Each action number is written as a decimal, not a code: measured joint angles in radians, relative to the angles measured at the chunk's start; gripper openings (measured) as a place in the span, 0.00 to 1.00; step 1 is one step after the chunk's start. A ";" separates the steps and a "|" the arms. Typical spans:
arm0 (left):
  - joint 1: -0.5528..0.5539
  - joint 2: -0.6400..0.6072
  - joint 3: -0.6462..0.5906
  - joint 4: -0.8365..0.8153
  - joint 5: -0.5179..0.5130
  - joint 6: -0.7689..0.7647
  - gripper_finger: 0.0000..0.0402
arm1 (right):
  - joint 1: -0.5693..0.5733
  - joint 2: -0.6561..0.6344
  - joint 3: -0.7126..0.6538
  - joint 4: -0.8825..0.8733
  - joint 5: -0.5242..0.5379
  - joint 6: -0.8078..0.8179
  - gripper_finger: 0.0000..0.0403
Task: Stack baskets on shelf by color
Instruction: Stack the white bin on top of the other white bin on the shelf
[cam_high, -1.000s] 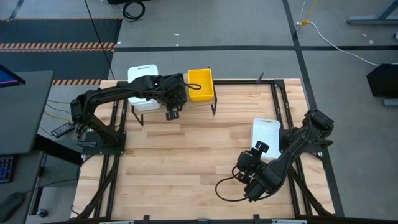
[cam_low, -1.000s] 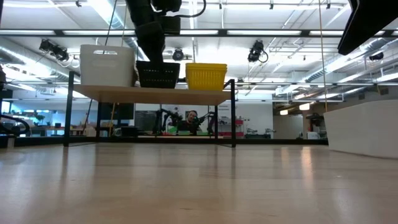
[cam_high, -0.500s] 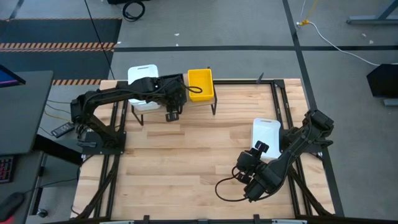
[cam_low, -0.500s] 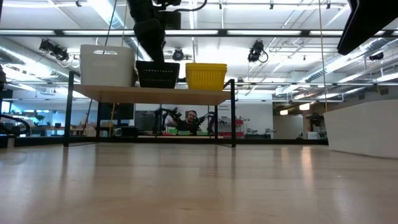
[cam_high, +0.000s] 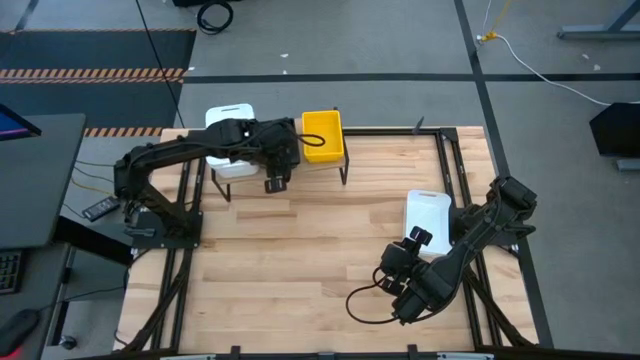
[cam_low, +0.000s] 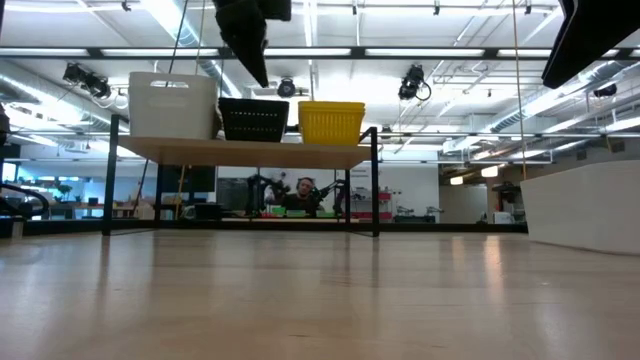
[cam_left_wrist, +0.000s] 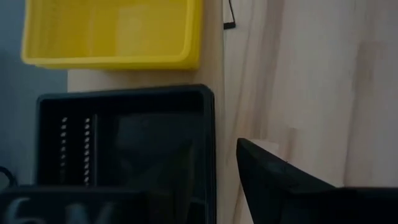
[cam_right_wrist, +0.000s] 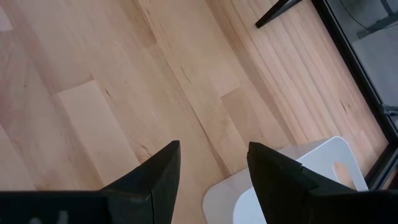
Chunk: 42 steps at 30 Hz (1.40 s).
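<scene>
White basket (cam_low: 172, 104), black basket (cam_low: 253, 118) and yellow basket (cam_low: 331, 121) fill the shelf (cam_low: 245, 152); tabletop (cam_high: 310, 250) lies open.

No readable text, label, brand or no. showed in any view. Baskets, shelf and table were all unmarked. Signs in the room behind were too small to read.

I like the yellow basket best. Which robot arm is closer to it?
The left. Its gripper hangs above the black basket right beside the yellow basket on the shelf. The right gripper waits far across the table.
</scene>
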 joint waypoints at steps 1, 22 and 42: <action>-0.007 0.000 0.022 -0.031 -0.001 -0.005 0.33 | 0.000 0.000 0.000 0.000 0.000 -0.001 0.48; -0.394 0.001 -0.184 0.418 0.014 -0.086 0.29 | 0.000 -0.001 -0.012 -0.024 -0.013 0.000 0.48; -0.302 0.001 -0.373 0.796 0.323 0.122 0.29 | 0.145 -0.001 -0.014 -0.101 -0.525 0.305 0.48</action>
